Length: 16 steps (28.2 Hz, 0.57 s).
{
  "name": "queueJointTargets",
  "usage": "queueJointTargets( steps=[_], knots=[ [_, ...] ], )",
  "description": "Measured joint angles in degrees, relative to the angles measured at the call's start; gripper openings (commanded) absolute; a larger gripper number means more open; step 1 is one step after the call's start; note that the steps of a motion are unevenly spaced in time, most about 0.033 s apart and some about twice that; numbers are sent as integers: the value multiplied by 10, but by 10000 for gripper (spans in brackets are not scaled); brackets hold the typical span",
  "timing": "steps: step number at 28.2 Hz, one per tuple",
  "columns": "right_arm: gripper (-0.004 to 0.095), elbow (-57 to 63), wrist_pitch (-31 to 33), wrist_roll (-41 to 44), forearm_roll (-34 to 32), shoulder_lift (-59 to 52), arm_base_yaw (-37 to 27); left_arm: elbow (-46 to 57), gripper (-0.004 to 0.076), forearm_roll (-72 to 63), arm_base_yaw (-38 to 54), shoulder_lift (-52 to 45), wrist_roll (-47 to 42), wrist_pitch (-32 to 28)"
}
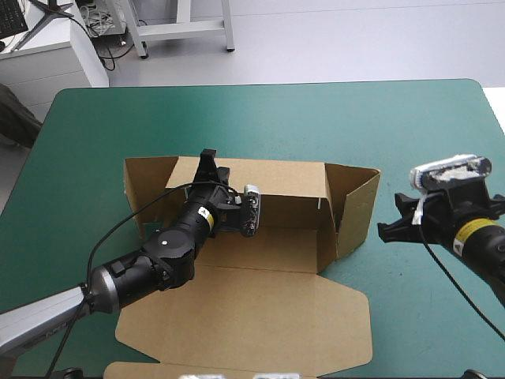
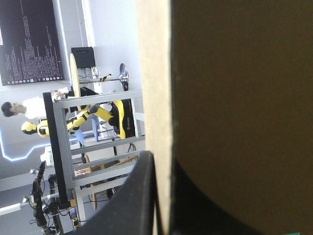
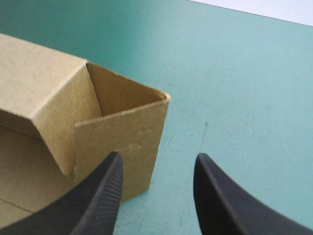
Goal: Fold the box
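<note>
The brown box (image 1: pixel 268 237) lies mid-table with its back wall and right side wall (image 1: pixel 357 207) raised and its lid (image 1: pixel 252 316) flat toward the near edge. My left gripper (image 1: pixel 209 164) is at the top edge of the back wall, left of its middle. In the left wrist view the left gripper (image 2: pixel 164 196) is shut on the box, the board's edge (image 2: pixel 156 88) rising between its fingers. My right gripper (image 1: pixel 392 229) hovers just right of the side wall. The right wrist view shows the right gripper (image 3: pixel 158 157) open, the box's corner (image 3: pixel 122 132) just ahead of it.
The box's left flap (image 1: pixel 146 180) splays outward at the back left. Bare teal-green cover (image 1: pixel 316 118) stretches behind the box and to its right. The lid reaches almost to the table's near edge.
</note>
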Motion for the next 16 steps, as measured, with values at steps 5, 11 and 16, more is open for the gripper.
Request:
queueJointTargets(
  steps=[5, 11, 16],
  knots=[
    [412, -76, 0, -9, 0, 78, -1, 1, -10, -11, -1, -13, 0, -2],
    [413, -179, 0, -79, 80, 194, -64, 4, -10, -21, -1, -24, 0, -2],
    [413, -245, 2, -193, 227, 286, -150, 5, -10, -22, -1, -25, 0, -3]
  ],
)
